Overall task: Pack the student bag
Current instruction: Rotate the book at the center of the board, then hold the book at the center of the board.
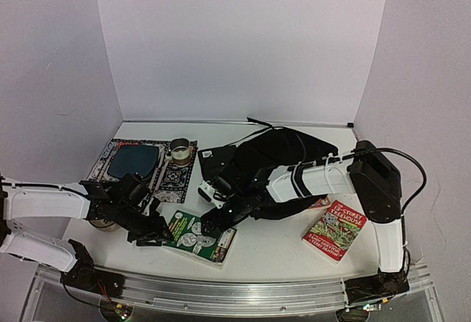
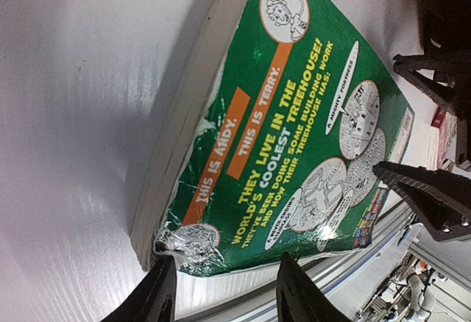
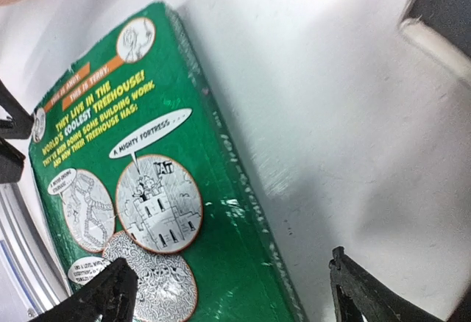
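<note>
Student bag lay upper centre. We found left gripper part-open astride a corner of the green Treehouse book, right gripper wide open; deeper seating before closing seemed advisable.

We see a white tabletop spread beneath the jaws of the left gripper and the right gripper. It shows a faint grain beside the left jaws and a soft glare ahead of the right ones. Far beyond both jaws stands a pale lilac back wall. A left wall and a right wall of the same colour flank them. Behind the jaws, an aluminium rail edges the table. The light is even and soft.
</note>
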